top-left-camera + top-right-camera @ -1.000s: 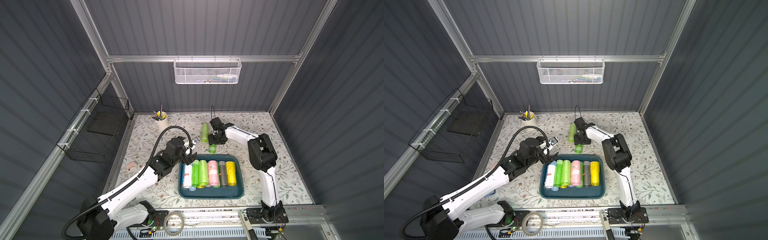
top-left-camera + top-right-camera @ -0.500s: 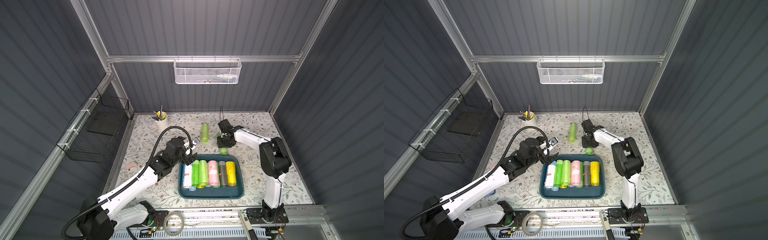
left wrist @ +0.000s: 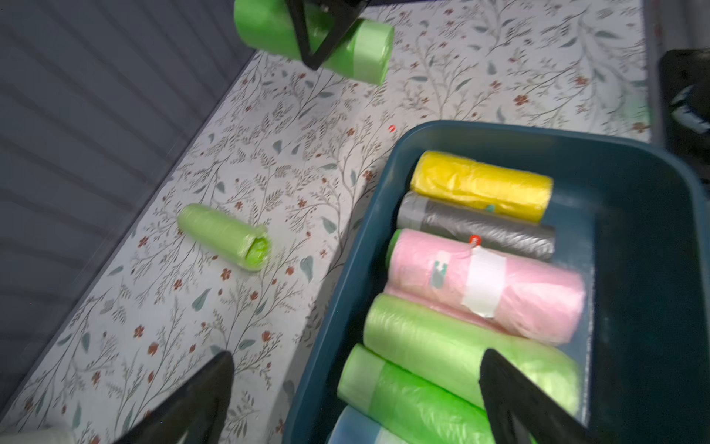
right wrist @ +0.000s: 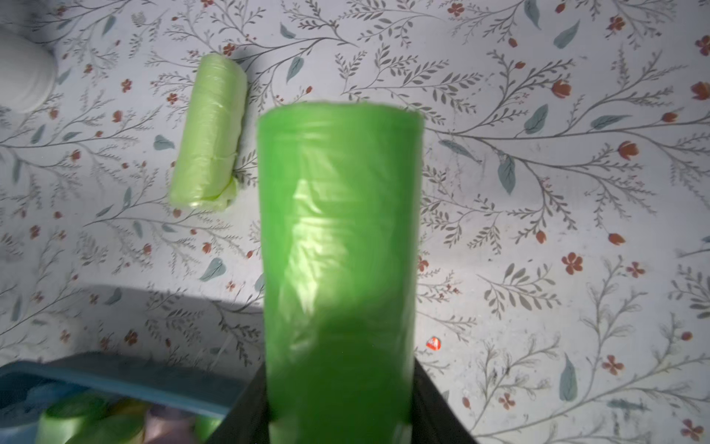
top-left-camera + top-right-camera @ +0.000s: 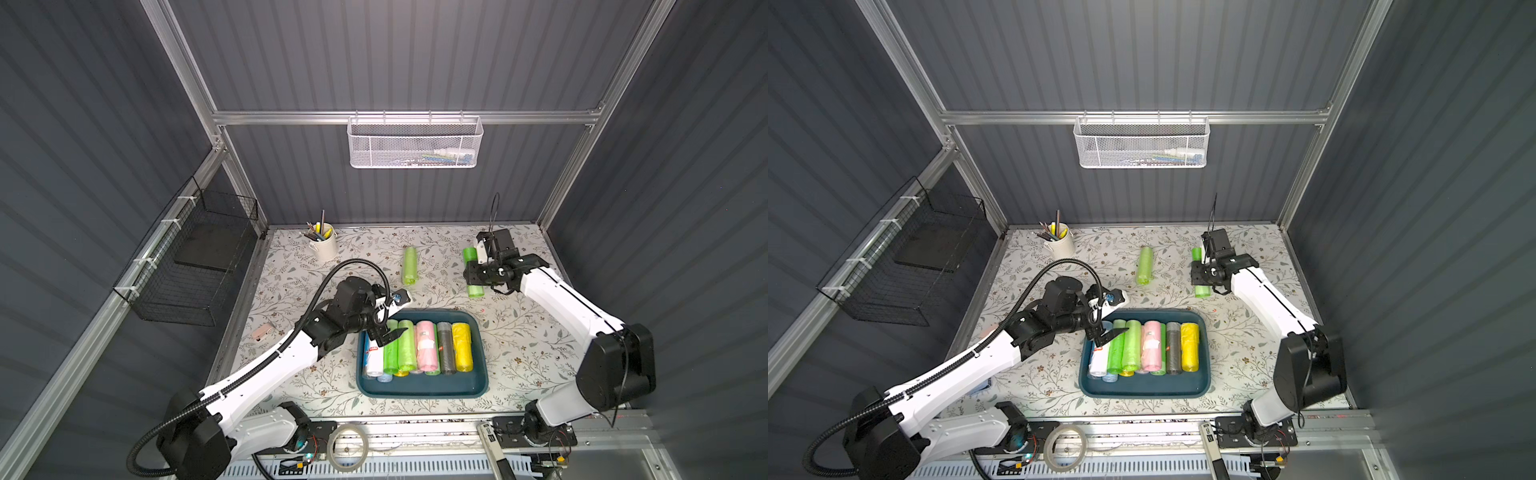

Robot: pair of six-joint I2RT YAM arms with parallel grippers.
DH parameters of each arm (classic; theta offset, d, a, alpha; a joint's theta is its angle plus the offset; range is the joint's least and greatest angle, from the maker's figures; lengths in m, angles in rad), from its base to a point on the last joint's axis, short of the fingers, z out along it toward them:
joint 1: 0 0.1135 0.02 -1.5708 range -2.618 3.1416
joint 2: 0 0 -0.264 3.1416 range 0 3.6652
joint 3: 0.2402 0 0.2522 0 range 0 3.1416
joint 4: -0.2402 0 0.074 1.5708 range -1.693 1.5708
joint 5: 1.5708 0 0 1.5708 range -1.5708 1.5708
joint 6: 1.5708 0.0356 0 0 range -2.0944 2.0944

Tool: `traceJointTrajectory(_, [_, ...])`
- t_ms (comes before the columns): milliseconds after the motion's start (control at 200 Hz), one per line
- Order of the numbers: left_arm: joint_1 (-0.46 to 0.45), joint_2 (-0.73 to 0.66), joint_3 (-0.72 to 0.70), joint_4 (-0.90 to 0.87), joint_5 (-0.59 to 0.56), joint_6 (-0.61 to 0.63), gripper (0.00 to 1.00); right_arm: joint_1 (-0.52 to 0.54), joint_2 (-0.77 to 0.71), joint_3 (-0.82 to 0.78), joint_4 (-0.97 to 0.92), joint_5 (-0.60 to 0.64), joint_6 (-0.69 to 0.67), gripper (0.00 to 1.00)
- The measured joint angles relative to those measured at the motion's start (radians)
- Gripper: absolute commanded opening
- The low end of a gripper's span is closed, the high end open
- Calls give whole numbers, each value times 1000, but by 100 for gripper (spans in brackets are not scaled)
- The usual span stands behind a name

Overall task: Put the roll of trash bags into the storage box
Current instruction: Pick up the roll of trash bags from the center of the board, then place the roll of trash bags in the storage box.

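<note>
Right arm stretches forward, right gripper (image 5: 472, 272) clamped on a bright green trash bag roll (image 5: 476, 289) beyond the storage box (image 5: 478, 386). Left gripper (image 5: 388, 334) hovers wide open, empty, over the box.

Right end effector (image 5: 1201, 276) clamping green roll (image 5: 1202, 291), left end effector (image 5: 1108, 336) spread wide over teal storage box (image 5: 1144, 394)

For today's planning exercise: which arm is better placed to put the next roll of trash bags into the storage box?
Right. The right gripper is closed on the bright green roll, just beyond the storage box; the left gripper hangs open and empty over that box.
</note>
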Motion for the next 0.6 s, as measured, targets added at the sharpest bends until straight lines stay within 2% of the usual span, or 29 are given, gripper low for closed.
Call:
traceJointTrajectory(145, [-1, -24, 0, 0, 99, 7, 100, 8, -109, -71, -6, -108, 24, 43])
traceJointTrajectory(290, [-1, -24, 1, -8, 152, 7, 100, 46, -224, -169, -25, -159, 66, 44])
traceJointTrajectory(600, [-1, -51, 2, -35, 175, 26, 100, 229, -395, -308, -37, -177, 209, 44])
